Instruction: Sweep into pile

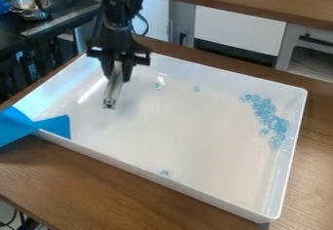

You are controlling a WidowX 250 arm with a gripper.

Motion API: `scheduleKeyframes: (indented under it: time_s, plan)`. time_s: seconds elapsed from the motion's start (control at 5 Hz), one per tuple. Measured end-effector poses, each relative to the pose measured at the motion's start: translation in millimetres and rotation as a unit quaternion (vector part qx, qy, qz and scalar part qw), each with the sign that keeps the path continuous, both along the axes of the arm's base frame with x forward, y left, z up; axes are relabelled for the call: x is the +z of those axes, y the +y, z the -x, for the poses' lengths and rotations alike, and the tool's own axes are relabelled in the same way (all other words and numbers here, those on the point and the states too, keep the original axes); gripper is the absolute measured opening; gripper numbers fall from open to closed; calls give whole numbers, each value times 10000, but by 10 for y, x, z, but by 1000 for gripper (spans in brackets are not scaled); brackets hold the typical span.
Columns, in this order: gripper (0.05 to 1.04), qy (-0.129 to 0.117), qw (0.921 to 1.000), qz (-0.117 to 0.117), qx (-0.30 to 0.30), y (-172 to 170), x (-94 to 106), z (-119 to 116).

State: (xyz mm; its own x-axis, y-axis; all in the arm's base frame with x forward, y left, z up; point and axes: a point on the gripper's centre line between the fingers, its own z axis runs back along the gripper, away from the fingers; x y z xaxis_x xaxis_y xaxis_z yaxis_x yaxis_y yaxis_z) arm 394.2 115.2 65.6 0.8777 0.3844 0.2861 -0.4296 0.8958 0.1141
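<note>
1. Three stray bits lie well apart from the main heap: one bead point(158, 86) near the gripper point(118, 74), a second bead point(196, 88) farther right, and a third bead point(165, 173) by the near wall of the tray point(189, 136).
2. The main heap of blue beads point(267, 119) forms a loose, curved band along the tray's right side, so that looks the natural place to gather everything.
3. The gripper is clamped on a pale bar point(112, 92), which slants down into the left part of the tray. Whether its lower end touches the floor I can't tell.
4. The step in hand, as I judge it, is sweeping the strays over to the band. Most beads are grouped already, so the task looks well along.
5. Set the bar down on the far side of each stray from the heap, broad face toward the bead, then push right in one slow, level stroke.
6. Keep the pressure light: too much could twist the bar in its grip, too little could let beads slip beneath.
7. Stop just short of the band, lift straight up, and finish by nudging its thin ends inward. A fast stroke would likely scatter them.
</note>
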Motion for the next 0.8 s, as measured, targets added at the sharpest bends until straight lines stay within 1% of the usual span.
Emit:
scheduleKeyframes:
  time_s: [0.4, 0.8]
  plan:
    - [370, 139, 9997, -160, -89, -228, -175, -113]
    - [370, 154, 9995, -199, -186, -472, -186, -213]
